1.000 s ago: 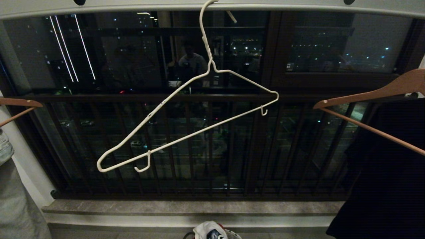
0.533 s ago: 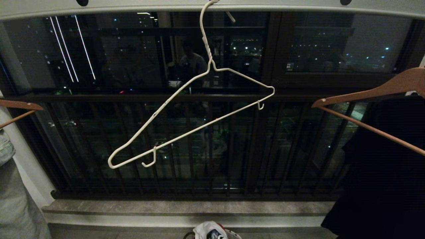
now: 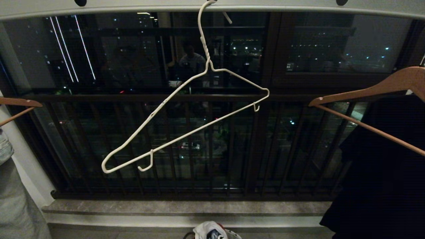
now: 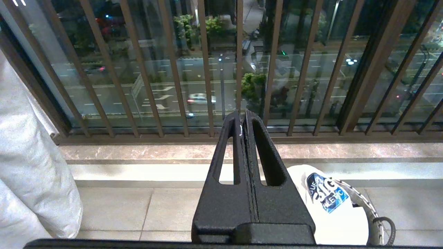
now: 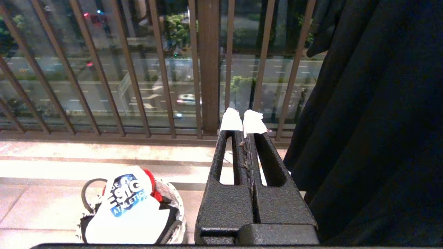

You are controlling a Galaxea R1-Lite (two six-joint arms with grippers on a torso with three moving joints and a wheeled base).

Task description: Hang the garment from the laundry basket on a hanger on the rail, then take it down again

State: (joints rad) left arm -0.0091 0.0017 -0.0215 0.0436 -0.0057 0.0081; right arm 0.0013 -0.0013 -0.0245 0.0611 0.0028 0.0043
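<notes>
T-shirt, white with a blue logo, lies bundled in the laundry basket on the floor. White wire hanger hangs tilted from the rail. Left end effector and right end effector are both closed, empty.

The head view is dim: night outside, the window glass dark and mirror-like, carrying faint indoor reflections, scattered city light points and three bright slanted streaks at the upper left. The white hanger stands out crisply against the black; the dark garment at the right loses all detail in shadow. Straight lines such as the rail bow near the frame edges. Both wrist views are far brighter: the floor tiles and ledge glare nearly white, the T-shirt is overexposed, while the street beyond looks soft and slightly hazy.
</notes>
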